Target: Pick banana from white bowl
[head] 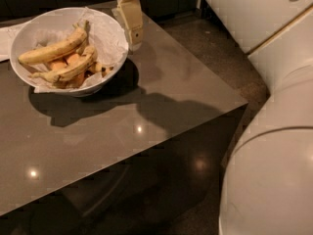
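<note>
The white bowl (113, 38) stands at the back left of the dark table, lined with crumpled white paper. In it lie a brighter yellow banana (51, 51) on top and, below it, the duller banana (68, 72) with brown streaks and dark tips. Stubby orange pieces (66, 61) sit between them. My gripper (134, 38) hangs from the top edge just beside the bowl's right rim, above the table, outside the bowl and apart from the banana.
The dark glossy table (146, 121) has its right corner near the middle right and its front edge running to the lower left. A white sheet (5, 38) lies left of the bowl. My white body (274, 146) fills the right side.
</note>
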Robot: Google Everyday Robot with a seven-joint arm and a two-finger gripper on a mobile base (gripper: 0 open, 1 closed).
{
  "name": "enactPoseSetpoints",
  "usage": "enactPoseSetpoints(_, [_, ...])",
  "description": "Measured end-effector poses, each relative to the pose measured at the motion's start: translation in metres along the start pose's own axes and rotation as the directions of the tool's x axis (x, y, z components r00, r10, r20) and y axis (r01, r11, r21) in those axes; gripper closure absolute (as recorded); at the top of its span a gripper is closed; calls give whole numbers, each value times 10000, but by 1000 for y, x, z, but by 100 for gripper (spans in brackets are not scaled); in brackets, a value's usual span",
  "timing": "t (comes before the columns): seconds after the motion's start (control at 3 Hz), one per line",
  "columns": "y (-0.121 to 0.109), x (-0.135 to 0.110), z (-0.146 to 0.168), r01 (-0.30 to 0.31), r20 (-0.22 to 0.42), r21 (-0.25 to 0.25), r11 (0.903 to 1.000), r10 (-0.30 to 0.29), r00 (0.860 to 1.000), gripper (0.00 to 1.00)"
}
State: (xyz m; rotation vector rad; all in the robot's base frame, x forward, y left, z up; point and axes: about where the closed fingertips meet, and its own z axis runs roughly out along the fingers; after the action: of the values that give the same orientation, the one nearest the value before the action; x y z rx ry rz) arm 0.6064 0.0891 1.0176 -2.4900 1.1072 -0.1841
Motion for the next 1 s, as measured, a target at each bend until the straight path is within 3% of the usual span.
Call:
enactPoseSetpoints(0.33, [-1,-15,21,328,207,-408,9986,-320,9993,0])
enactPoseSetpoints(1.0, [-4,-28,48,650,647,-954,9933,-589,9962,16])
